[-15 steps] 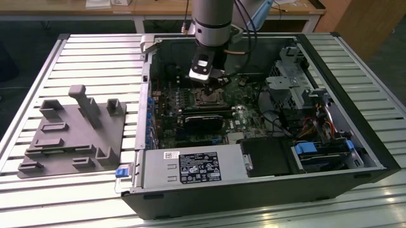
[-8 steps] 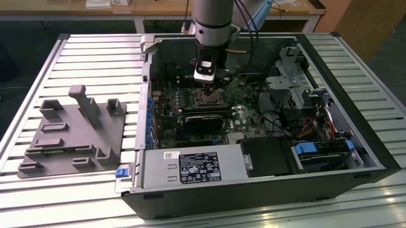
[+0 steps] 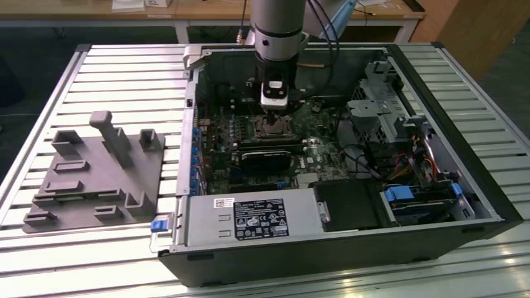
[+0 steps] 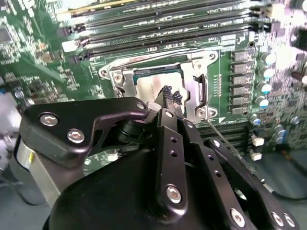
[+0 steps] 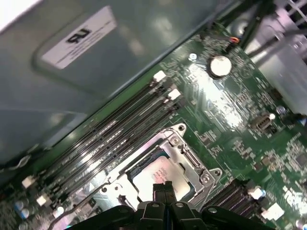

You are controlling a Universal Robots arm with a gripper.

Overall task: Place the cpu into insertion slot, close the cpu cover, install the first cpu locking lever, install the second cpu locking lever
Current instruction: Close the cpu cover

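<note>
Here, the gripper (image 3: 274, 110) of the single arm is seen lowered into an open computer case (image 3: 348, 257) laid on its side on a slatted table (image 3: 124, 68), directly over the socket (image 3: 273, 128) in the middle of the green board. The wider setting is given by the exterior view: a grey tray (image 3: 91, 180) of moulded blocks is set on the table to the exterior view's left of the case, and a labelled power box (image 3: 248, 217) is fitted along the near wall. Closer detail is supplied by both wrist views, where the black fingertips (image 5: 158, 189) are held together with nothing clamped between them, poised at the face of the chip (image 5: 160, 175); contact cannot be told. The chip is seated in the socket and framed by the cover (image 4: 194, 91), which lies flat around it. A thin wire lever (image 4: 223, 138) is picked out beside the cover in the second wrist view. A round coin battery (image 5: 219, 66) and rows of long black memory slots (image 5: 110, 139) are taken in by the first wrist view.
</note>
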